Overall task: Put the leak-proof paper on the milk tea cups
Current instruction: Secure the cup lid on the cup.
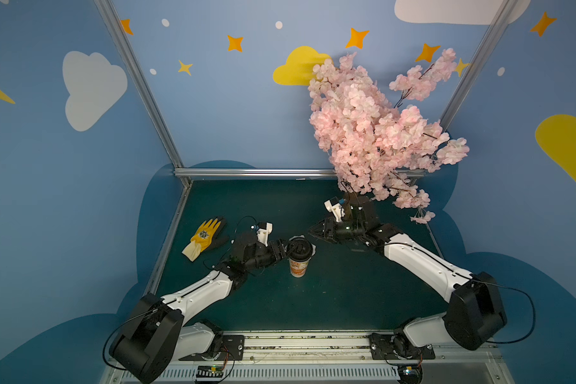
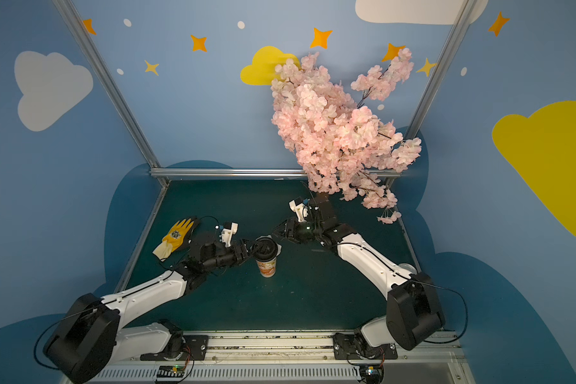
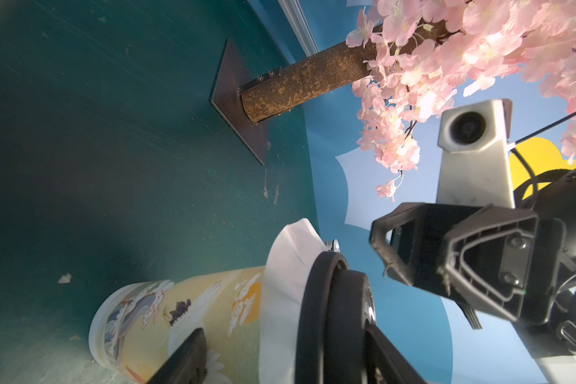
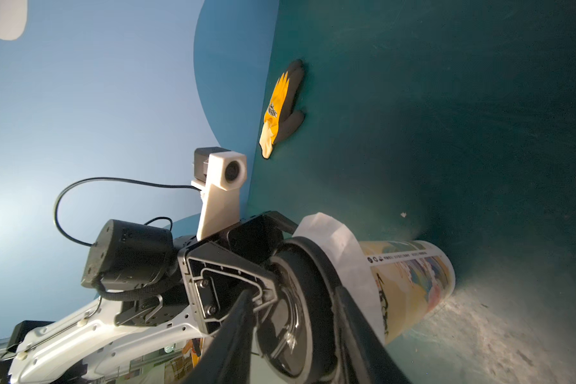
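Left wrist view shows you the leak-proof paper (image 3: 285,276) draped over the mouth of the milk tea cup (image 3: 167,316), with the black lid (image 3: 316,316) sitting on top of the paper. The cup stands upright near the middle of the green table (image 1: 313,299). Your left claw (image 1: 282,250) is closed partway on the lid's edge, one finger on top and one by the cup's side, while your right claw (image 1: 312,232) hangs just beside the cup, partly open and holding nothing.

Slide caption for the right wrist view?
Black lid sits on leak-proof paper draped over the upright milk tea cup, left gripper at the lid's edge.
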You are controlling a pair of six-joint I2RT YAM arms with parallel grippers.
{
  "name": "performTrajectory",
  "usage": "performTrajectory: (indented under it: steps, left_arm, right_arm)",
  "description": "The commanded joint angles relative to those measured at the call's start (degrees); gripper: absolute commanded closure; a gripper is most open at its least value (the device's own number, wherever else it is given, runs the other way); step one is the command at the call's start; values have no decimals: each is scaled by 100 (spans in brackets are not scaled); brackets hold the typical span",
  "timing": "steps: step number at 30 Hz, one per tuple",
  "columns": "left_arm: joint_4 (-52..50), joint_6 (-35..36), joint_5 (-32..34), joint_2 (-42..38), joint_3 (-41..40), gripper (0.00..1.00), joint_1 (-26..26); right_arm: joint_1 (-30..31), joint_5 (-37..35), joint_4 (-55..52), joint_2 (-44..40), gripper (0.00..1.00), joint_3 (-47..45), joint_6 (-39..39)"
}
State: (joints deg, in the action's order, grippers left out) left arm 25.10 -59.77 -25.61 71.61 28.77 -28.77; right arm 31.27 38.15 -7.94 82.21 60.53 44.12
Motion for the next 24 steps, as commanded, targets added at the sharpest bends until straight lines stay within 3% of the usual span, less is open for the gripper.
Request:
performTrajectory:
  steps: [1,24]
  left_arm:
    - [-1490,194,118,349,-285,29,-42]
    - [-1526,185,143,373,-267,29,-58]
  right_arm:
    - [-36,-46,-225,75,62,62,-90]
    - [284,329,-565,1037,67,108,-381]
